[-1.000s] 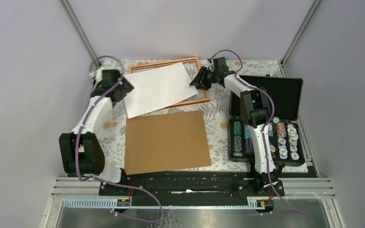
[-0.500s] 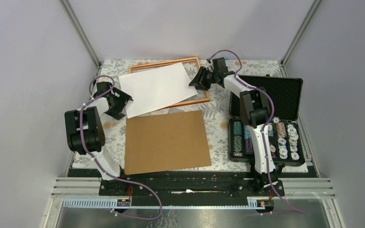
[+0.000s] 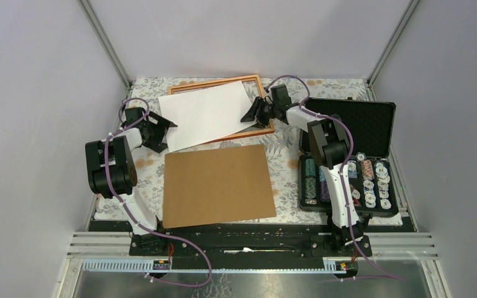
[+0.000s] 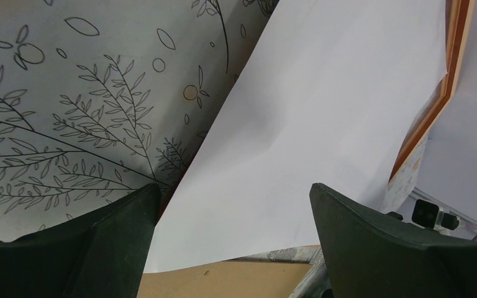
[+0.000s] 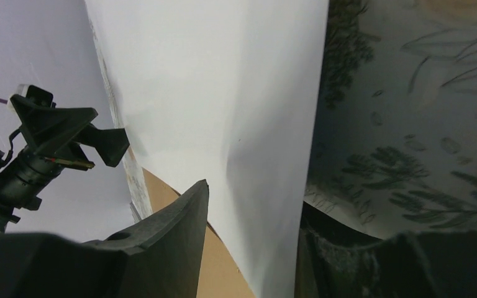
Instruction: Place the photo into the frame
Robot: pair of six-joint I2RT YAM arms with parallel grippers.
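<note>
The left claw gapes wide and holds nothing, with the 8 o'clock corner of the photo lying between its fingers. The right claw stands half apart around the photo's 3 o'clock edge; whether it truly pinches cannot be told. The photo lies white back up, askew over the frame at 12 o'clock on the table. The brown board lies at the photo's 6 o'clock.

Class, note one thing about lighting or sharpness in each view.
Top external: even light, sharp, the photo nearly blown white. Left wrist: sharp tablecloth print, dark fingers. Right wrist: tablecloth in dim shade, a faint shadow across the photo.
</note>
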